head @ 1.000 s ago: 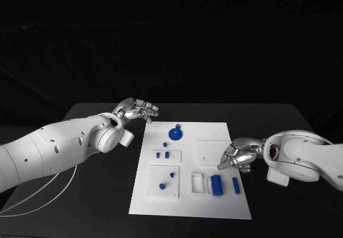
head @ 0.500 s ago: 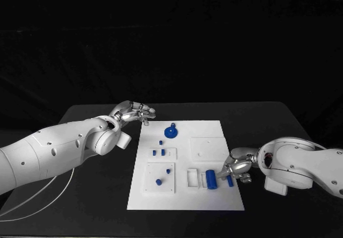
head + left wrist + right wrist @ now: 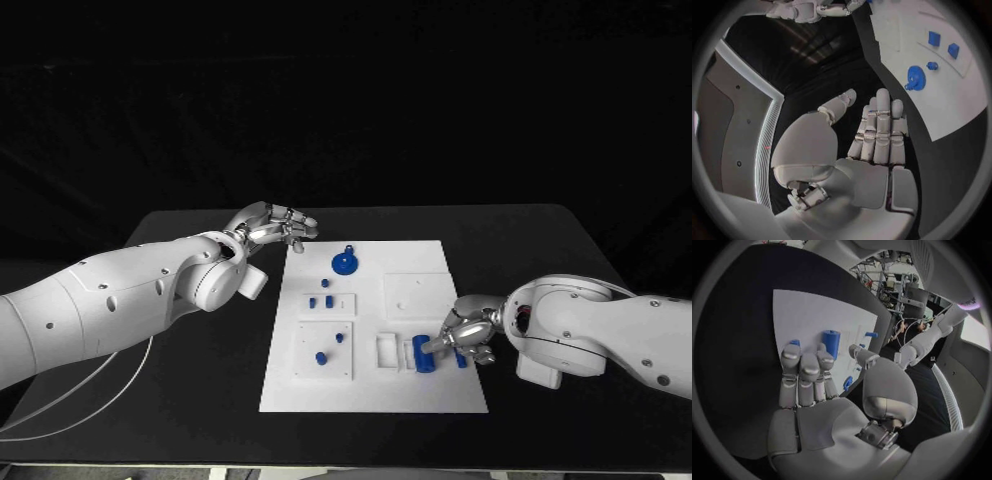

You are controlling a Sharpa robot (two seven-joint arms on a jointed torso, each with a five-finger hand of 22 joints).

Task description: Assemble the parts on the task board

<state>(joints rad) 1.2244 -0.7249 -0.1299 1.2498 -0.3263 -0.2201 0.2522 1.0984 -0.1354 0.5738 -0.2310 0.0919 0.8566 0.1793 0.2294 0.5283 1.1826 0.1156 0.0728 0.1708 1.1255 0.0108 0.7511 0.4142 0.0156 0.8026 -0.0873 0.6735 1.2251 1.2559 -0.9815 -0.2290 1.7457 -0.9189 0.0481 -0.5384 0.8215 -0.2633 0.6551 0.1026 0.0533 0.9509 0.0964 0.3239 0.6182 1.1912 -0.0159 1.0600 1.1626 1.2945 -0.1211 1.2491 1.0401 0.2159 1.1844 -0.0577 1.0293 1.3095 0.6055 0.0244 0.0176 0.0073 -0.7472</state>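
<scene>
Right hand: the right hand [image 3: 464, 338] was well above the near right part of the task board [image 3: 433, 395]. Its fingers [image 3: 801, 371] were spread above two blue parts and closed on nothing, so I judged it released.
Large cylinder: the big blue cylinder [image 3: 421, 352] lay below this hand, next to a white holder [image 3: 388, 350].
Small peg: a small blue peg [image 3: 460, 358] lay below the fingertips; whether they touched it I could not tell.
Near left block: a white block [image 3: 326, 352] carried two small blue pieces [image 3: 332, 346].
Middle block: further away, two blue pieces [image 3: 320, 299] stood in a smaller block.
Gear: the blue gear [image 3: 346, 264] lay at the far end of the board.
Left hand: the left hand [image 3: 270, 225] was beside the far left corner of the board, fingers bent and close together, holding nothing.
Risk: in my judgement, the two parts were close together, so a descending finger could push the cylinder and it could roll off its place.
Second risk: a pinch on the peg's end could let it slip off the board edge.
</scene>
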